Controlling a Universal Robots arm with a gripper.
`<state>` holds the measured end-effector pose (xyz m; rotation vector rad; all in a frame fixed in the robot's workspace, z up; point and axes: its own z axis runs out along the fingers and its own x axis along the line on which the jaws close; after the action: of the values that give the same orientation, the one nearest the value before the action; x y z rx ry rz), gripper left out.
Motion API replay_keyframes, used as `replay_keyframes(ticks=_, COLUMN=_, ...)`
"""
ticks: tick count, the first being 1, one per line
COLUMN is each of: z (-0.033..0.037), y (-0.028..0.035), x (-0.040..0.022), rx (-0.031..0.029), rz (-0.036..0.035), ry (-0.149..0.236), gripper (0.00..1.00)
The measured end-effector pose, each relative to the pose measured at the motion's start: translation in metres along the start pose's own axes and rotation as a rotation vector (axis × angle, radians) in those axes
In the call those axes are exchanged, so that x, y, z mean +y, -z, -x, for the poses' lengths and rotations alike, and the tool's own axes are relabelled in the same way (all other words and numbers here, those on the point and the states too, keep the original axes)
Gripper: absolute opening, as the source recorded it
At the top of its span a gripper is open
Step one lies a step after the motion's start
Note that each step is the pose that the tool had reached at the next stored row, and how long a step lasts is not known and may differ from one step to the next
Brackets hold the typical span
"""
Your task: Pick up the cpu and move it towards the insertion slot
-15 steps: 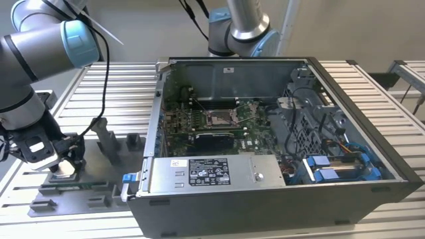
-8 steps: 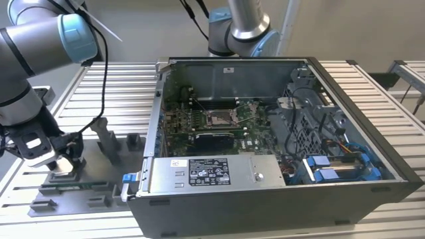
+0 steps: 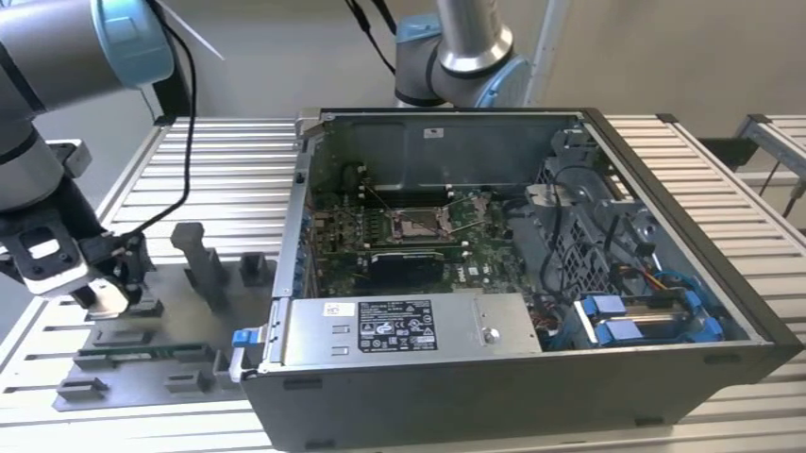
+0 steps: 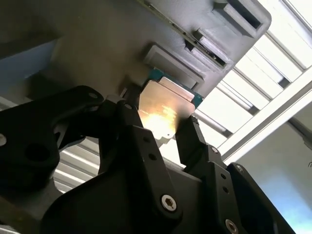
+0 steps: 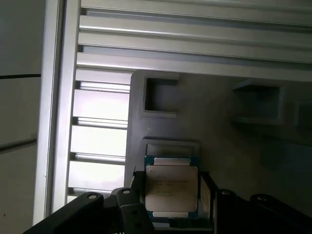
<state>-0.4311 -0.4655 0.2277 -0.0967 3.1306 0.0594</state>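
Note:
The cpu (image 5: 171, 187) is a thin square chip with a silvery top and a teal edge. It sits between the two black fingers of my gripper (image 5: 171, 196), just over a raised pocket of the grey fixture tray (image 5: 229, 146). In the second wrist view the fingers press on two opposite edges of the cpu (image 4: 163, 109), so my gripper (image 4: 162, 118) is shut on it. In the exterior view my gripper (image 3: 108, 297) hangs low over the tray at the exterior view's left. The insertion slot (image 3: 416, 224), a silver-framed socket, lies on the green motherboard inside the open computer case, well away from my gripper.
The case's metal wall (image 3: 293, 236) stands between the tray and the motherboard. Upright grey posts (image 3: 202, 260) rise from the fixture tray (image 3: 164, 377), and a green memory stick (image 3: 145, 354) lies on it. A second arm (image 3: 460, 52) stands behind the case. The power supply (image 3: 403, 326) fills the case's front.

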Motion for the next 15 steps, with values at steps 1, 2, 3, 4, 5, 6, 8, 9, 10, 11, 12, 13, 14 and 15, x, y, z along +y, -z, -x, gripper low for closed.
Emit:
replay_keyframes(ticks=1, z=0.0000, y=0.0033, x=0.0001, rx=-0.0001, rz=0.0000, ry=0.000, gripper=0.00)
replay_keyframes(ticks=2, z=0.0001, y=0.0064, x=0.0002, rx=0.0001, rz=-0.0001, ry=0.000, gripper=0.00)
replay_keyframes(ticks=3, z=0.0001, y=0.0088, x=0.0003, rx=0.0001, rz=-0.0001, ry=0.000, gripper=0.00)
replay_keyframes(ticks=4, z=0.0001, y=0.0109, x=0.0004, rx=0.0000, rz=-0.0001, ry=0.000, gripper=0.00)
replay_keyframes(ticks=5, z=0.0001, y=0.0134, x=0.0005, rx=0.0000, rz=-0.0001, ry=0.000, gripper=0.00)
replay_keyframes(ticks=6, z=0.0001, y=0.0156, x=0.0006, rx=0.0000, rz=-0.0002, ry=0.000, gripper=0.00)
replay_keyframes(ticks=8, z=0.0002, y=0.0208, x=0.0008, rx=0.0001, rz=-0.0002, ry=0.000, gripper=0.00)
replay_keyframes(ticks=9, z=0.0002, y=0.0231, x=0.0009, rx=0.0001, rz=-0.0002, ry=0.000, gripper=0.00)
replay_keyframes(ticks=10, z=0.0003, y=0.0253, x=0.0010, rx=0.0000, rz=-0.0001, ry=0.000, gripper=0.00)
replay_keyframes(ticks=11, z=0.0003, y=0.0276, x=0.0010, rx=0.0001, rz=-0.0001, ry=0.000, gripper=0.00)
replay_keyframes(ticks=12, z=0.0003, y=0.0298, x=0.0011, rx=0.0001, rz=-0.0002, ry=0.000, gripper=0.00)
replay_keyframes(ticks=13, z=0.0003, y=0.0318, x=0.0012, rx=0.0001, rz=-0.0001, ry=0.000, gripper=0.00)
replay_keyframes(ticks=14, z=0.0003, y=0.0339, x=0.0013, rx=0.0001, rz=-0.0001, ry=0.000, gripper=0.00)
replay_keyframes(ticks=15, z=0.0004, y=0.0360, x=0.0013, rx=0.0001, rz=-0.0002, ry=0.000, gripper=0.00)
